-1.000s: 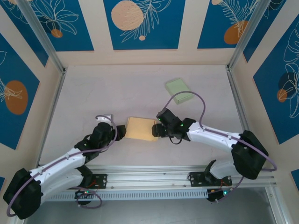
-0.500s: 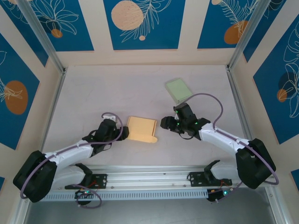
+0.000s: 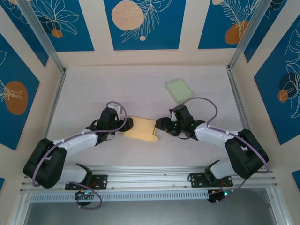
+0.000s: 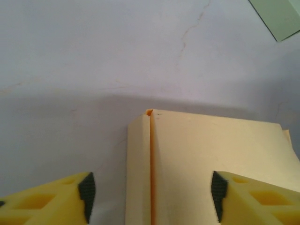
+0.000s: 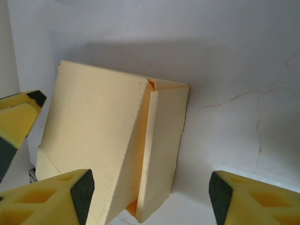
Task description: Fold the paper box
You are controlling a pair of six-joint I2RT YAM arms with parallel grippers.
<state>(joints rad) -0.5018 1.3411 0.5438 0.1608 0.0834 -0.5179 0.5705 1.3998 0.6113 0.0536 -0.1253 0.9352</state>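
Note:
The pale yellow paper box [image 3: 140, 128] lies flat in the middle of the table, partly folded. My left gripper [image 3: 125, 123] is at its left edge and my right gripper [image 3: 161, 125] at its right edge. In the left wrist view the open gripper [image 4: 152, 196] straddles a narrow folded side flap [image 4: 138, 173] and part of the box's top [image 4: 211, 150]; neither pad touches it. In the right wrist view the open gripper [image 5: 151, 197] straddles a raised side flap [image 5: 164, 140] of the box [image 5: 93, 126], with orange inside showing at the crease. A left fingertip [image 5: 18, 117] shows beyond the box.
A pale green flat sheet [image 3: 180, 90] lies behind and to the right of the box, also at the top right corner [image 4: 279, 16] of the left wrist view. Aluminium frame posts and patterned walls border the grey table [image 3: 93, 89].
My left gripper has moved forward and right up to the box's left edge, its jaws a little narrower. My right gripper drew away rightward, then returned to the right edge with wider jaws.

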